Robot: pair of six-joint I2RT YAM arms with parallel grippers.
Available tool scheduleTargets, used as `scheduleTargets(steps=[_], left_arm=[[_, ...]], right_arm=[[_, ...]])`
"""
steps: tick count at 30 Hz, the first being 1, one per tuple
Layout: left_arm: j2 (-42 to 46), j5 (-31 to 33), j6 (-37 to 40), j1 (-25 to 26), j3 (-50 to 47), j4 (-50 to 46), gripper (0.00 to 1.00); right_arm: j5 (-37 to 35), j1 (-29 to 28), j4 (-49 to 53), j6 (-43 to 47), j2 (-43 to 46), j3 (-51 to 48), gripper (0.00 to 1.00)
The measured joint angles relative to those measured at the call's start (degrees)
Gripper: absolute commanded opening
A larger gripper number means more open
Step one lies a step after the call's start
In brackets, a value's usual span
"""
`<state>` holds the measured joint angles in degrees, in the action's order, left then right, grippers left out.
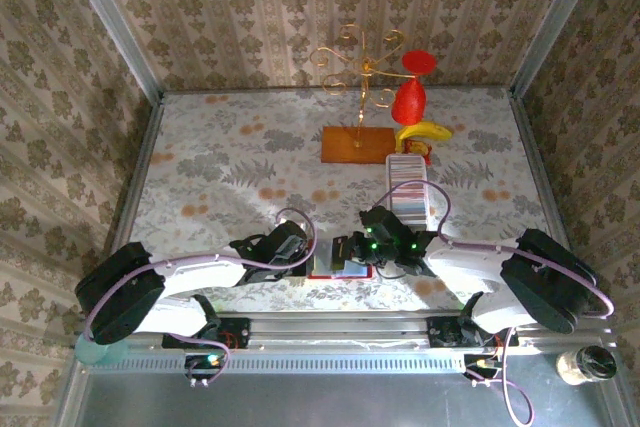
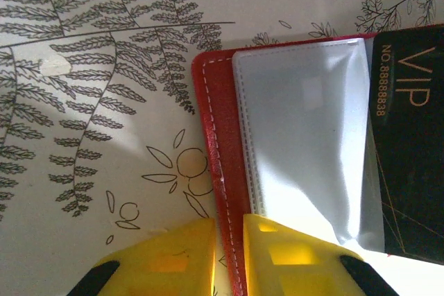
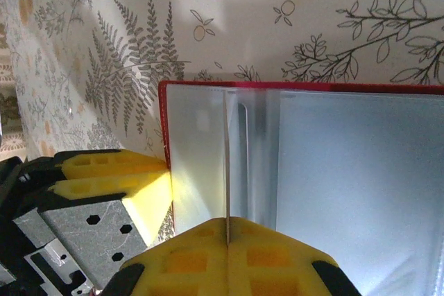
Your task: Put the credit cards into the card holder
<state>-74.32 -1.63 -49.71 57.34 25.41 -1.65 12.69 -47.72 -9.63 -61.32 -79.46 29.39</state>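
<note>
Card holder (image 3: 333, 171) lies open on the table (image 1: 220, 167) near the front edge, between the two arms. Left end effector (image 2: 230, 233) is part open at its red border. Right end effector (image 3: 227, 227) is clenched on a black VIP credit card (image 2: 409, 136), whose edge meets a clear pocket.

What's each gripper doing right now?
Left gripper: part open at the edge of the red square card holder.
Right gripper: closed on a thin card seen edge-on.
</note>
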Motion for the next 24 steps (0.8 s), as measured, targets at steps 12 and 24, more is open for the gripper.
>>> scheduleTargets(steps=[12, 24], left_arm=[[-0.3, 0.3, 0.0, 0.2, 0.1, 0.1, 0.17], [-0.3, 0.6, 0.0, 0.4, 0.1, 0.2, 0.17]], right_arm=[[2.0, 0.0, 1.3, 0.0, -3.1, 1.5, 0.11], [1.0, -0.2, 5.1, 0.0, -2.2, 2.5, 0.08]])
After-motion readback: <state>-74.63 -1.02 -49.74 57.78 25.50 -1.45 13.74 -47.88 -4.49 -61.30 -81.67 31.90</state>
